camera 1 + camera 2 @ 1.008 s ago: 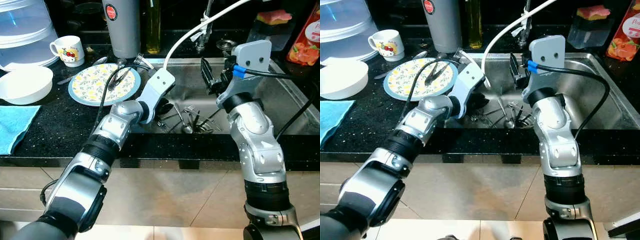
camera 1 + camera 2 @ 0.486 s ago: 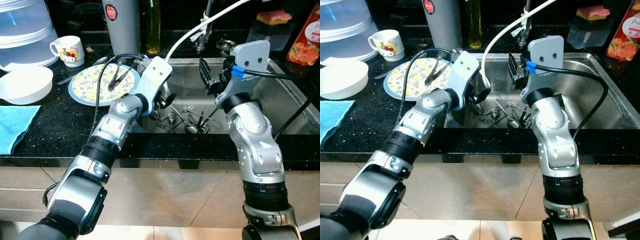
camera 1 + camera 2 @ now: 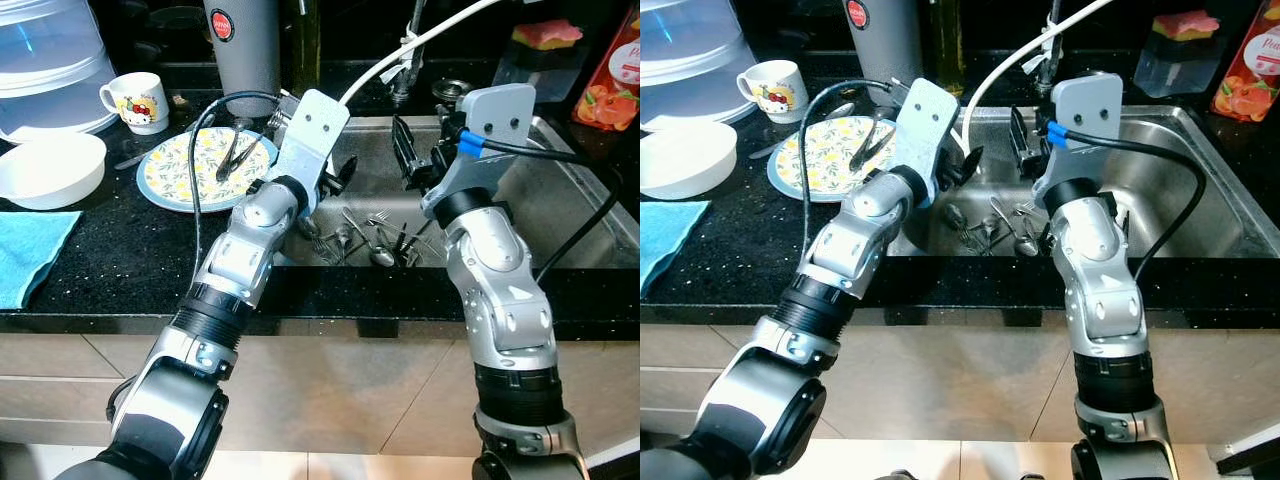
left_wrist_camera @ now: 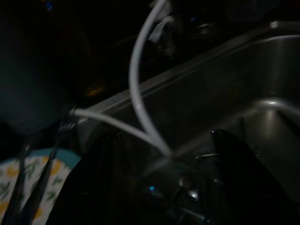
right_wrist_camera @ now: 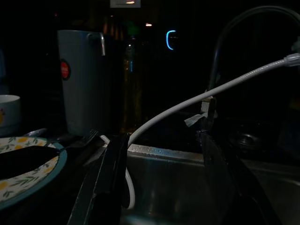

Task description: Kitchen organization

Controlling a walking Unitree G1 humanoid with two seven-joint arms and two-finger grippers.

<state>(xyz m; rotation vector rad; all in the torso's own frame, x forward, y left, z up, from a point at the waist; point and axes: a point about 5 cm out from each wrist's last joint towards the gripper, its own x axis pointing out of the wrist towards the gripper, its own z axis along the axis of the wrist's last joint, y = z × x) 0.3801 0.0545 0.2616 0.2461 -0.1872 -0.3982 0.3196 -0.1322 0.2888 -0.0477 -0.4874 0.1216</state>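
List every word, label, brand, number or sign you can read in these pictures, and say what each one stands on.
Round red label on the grey canister: too small to read.
Red carton at the far right: fruit picture, any lettering too blurred to read.
White mug: cartoon picture, no words legible.
Nothing else carries readable text.
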